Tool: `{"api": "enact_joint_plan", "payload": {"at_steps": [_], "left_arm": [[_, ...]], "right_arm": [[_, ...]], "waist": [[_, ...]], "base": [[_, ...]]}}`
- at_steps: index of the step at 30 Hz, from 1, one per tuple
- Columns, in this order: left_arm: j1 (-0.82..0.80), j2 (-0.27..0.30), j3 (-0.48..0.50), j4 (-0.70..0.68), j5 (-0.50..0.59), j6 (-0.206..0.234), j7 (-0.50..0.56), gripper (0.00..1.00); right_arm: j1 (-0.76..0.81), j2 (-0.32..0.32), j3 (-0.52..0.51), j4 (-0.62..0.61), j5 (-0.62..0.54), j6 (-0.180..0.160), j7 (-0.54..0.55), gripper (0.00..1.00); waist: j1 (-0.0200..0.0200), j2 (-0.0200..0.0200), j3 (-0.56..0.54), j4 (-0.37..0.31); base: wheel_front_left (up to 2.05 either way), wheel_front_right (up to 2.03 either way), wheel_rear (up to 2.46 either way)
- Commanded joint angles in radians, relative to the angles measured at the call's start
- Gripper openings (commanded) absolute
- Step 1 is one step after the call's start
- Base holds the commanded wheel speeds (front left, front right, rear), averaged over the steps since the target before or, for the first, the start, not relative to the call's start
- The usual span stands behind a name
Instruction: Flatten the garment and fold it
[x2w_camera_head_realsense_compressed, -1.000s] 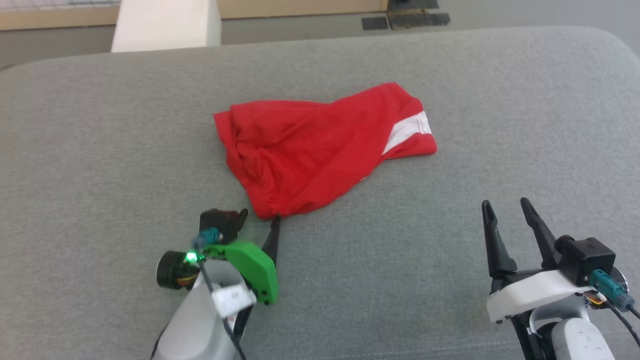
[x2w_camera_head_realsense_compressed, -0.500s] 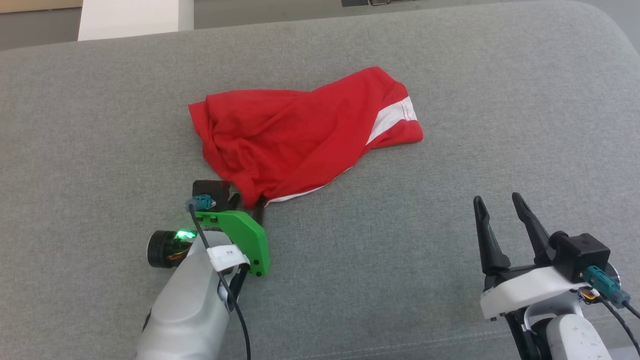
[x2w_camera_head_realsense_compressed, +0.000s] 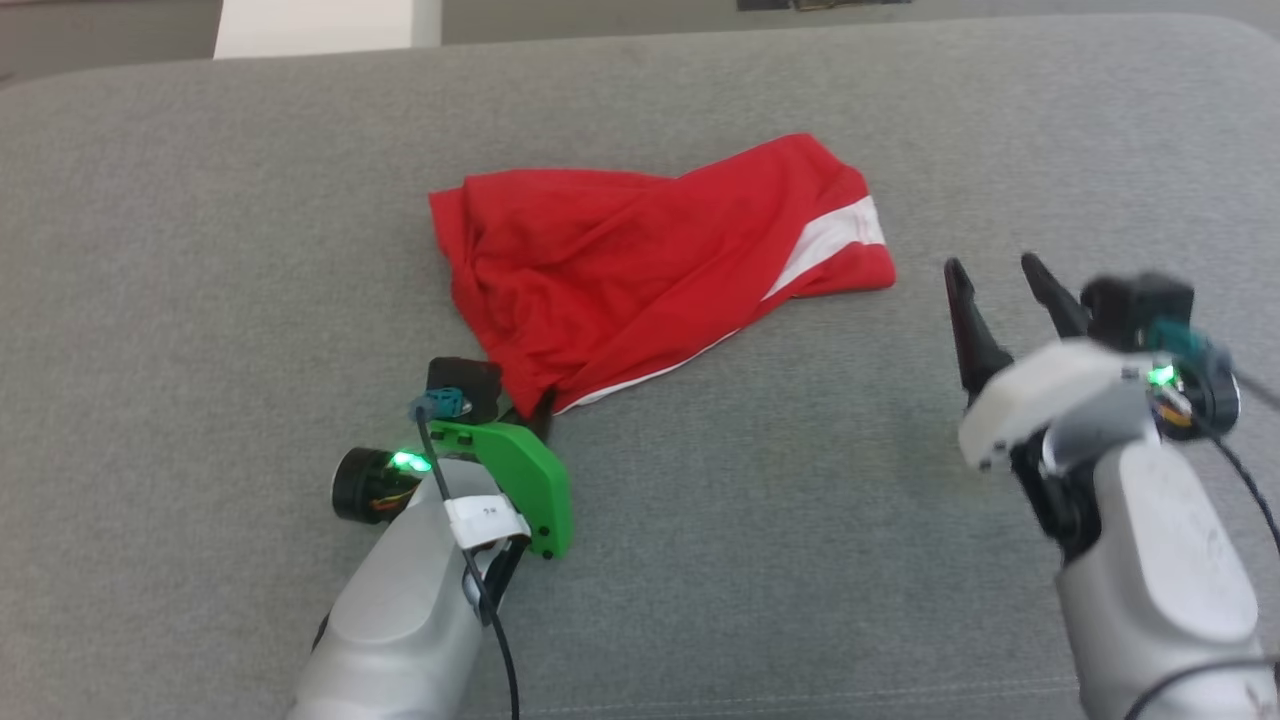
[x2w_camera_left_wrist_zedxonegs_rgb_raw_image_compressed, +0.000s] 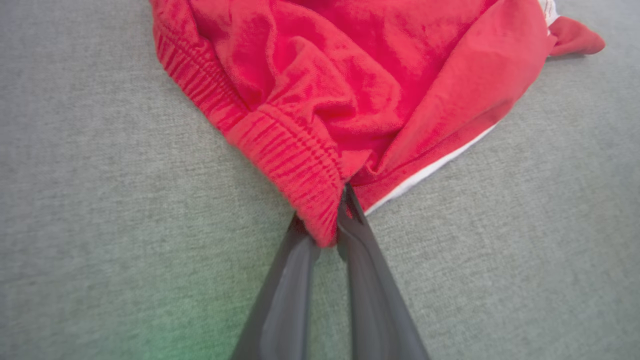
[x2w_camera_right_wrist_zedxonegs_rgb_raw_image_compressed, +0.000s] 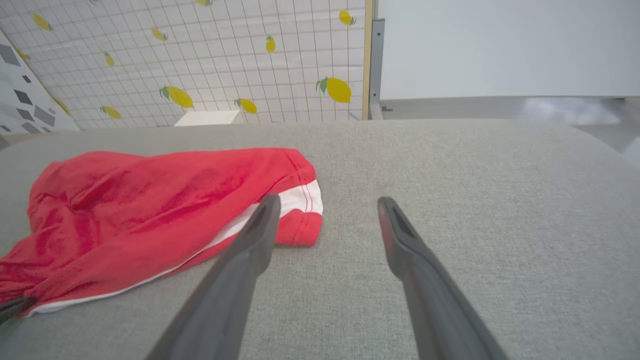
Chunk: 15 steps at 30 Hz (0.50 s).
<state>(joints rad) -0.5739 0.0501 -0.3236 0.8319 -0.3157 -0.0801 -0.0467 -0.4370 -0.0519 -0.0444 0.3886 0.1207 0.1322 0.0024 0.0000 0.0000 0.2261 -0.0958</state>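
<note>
The garment (x2w_camera_head_realsense_compressed: 640, 260) is a crumpled pair of red shorts with a white stripe, lying in the middle of the grey cushion (x2w_camera_head_realsense_compressed: 200, 250). My left gripper (x2w_camera_head_realsense_compressed: 530, 405) is shut on its near corner; in the left wrist view the gathered waistband (x2w_camera_left_wrist_zedxonegs_rgb_raw_image_compressed: 300, 165) is pinched between the two dark fingers (x2w_camera_left_wrist_zedxonegs_rgb_raw_image_compressed: 285, 290), with the left gripper (x2w_camera_left_wrist_zedxonegs_rgb_raw_image_compressed: 327, 222) closed around it. My right gripper (x2w_camera_head_realsense_compressed: 1000, 275) hovers open to the right of the shorts, apart from them. Through the right wrist view the right gripper (x2w_camera_right_wrist_zedxonegs_rgb_raw_image_compressed: 325, 202) stands spread beside the garment's (x2w_camera_right_wrist_zedxonegs_rgb_raw_image_compressed: 150, 210) striped hem.
The cushion's rounded far edge (x2w_camera_head_realsense_compressed: 700, 35) borders a floor beyond. A white block (x2w_camera_head_realsense_compressed: 320, 25) stands past the far left edge. A lemon-patterned tiled wall (x2w_camera_right_wrist_zedxonegs_rgb_raw_image_compressed: 200, 50) rises behind in the right wrist view.
My left gripper went forward to the garment's near corner and shut on the waistband. My right gripper moved forward toward the striped hem, staying open. The head camera shifted.
</note>
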Motion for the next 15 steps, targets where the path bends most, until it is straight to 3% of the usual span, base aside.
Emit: {"api": "enact_joint_plan", "payload": {"at_steps": [1,7,15], "left_arm": [[-0.006,0.000,-0.013,-0.009,-0.016,-0.006,0.000,0.00],[-0.030,0.000,-0.083,-0.090,-0.044,-0.002,0.003,0.00],[-0.051,0.000,-0.146,-0.169,-0.067,0.019,0.001,0.00]], "right_arm": [[-0.063,0.002,-0.015,0.054,-0.009,-0.002,0.020,1.00],[-0.295,0.002,-0.121,0.309,-0.079,-0.002,0.135,1.00],[-0.491,-0.004,-0.234,0.507,-0.218,-0.002,0.310,1.00]], "waist": [[0.0000,0.0000,0.036,0.041],[0.0000,0.0000,0.105,0.114],[0.0000,0.0000,0.188,0.174]], "base": [[0.00,0.00,0.00],[0.00,0.00,0.00],[0.00,0.00,0.00]]}}
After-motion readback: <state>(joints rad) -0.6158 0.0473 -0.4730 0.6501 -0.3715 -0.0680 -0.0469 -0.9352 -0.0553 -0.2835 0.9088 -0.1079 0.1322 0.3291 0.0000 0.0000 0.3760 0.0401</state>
